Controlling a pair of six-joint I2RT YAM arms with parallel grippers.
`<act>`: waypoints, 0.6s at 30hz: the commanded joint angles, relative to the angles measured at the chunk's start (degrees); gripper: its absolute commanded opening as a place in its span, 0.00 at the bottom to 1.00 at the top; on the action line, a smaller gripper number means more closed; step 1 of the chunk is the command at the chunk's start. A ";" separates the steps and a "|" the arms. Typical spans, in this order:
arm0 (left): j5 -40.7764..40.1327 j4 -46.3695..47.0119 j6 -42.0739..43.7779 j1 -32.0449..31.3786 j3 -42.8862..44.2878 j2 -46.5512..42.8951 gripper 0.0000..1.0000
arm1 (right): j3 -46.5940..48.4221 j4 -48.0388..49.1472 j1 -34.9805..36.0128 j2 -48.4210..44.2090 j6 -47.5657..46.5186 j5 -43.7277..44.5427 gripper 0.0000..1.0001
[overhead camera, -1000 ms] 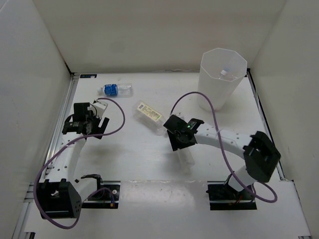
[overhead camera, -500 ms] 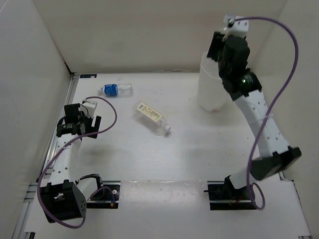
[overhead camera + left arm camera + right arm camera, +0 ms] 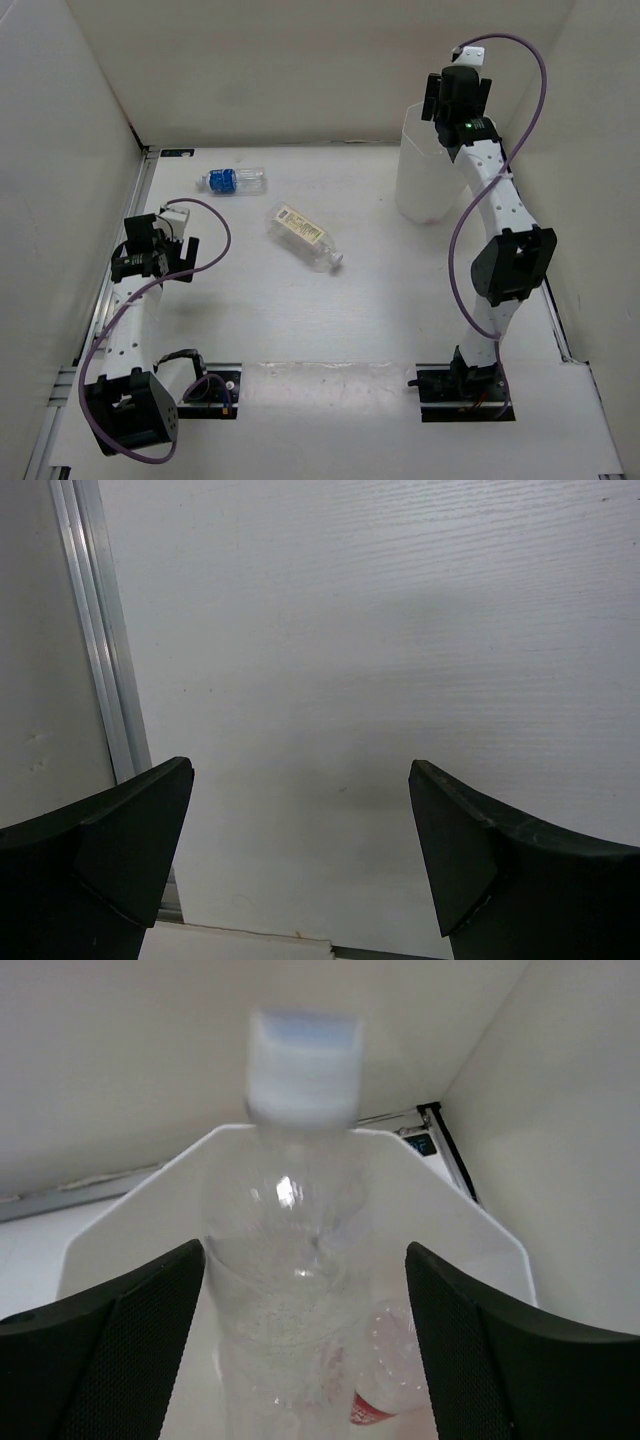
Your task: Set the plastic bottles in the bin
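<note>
White table (image 3: pixel 400 630) beneath wide-spread left jaws; right jaws parted around bottle (image 3: pixel 290 1290) above bin (image 3: pixel 130 1215).

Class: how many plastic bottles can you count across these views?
4: the blue-labelled bottle and yellowish-labelled bottle lie on the table; a white-capped bottle over the bin; a red-labelled bottle inside it. Others may be hidden.

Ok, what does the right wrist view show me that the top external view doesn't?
Only the right wrist view: a clear white-capped bottle, blurred, between the open right fingers above the bin, and a red-labelled bottle inside it. Only the top external view: the blue-labelled bottle and the yellowish-labelled bottle lying on the table, plus the left arm. Both: the bin, partly hidden from above by the right arm.
</note>
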 commanded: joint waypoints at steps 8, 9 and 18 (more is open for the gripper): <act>2.55 0.15 -0.15 0.25 0.03 -0.87 1.00 | -1.77 0.23 7.34 -10.19 -12.90 -5.83 1.00; 2.56 0.15 -0.15 0.25 0.03 -0.87 1.00 | -2.82 -0.47 8.85 -11.07 -14.68 -8.19 1.00; 1.69 0.15 -0.67 0.25 0.03 -0.87 1.00 | -12.08 -10.75 28.45 -7.06 -18.41 -36.01 1.00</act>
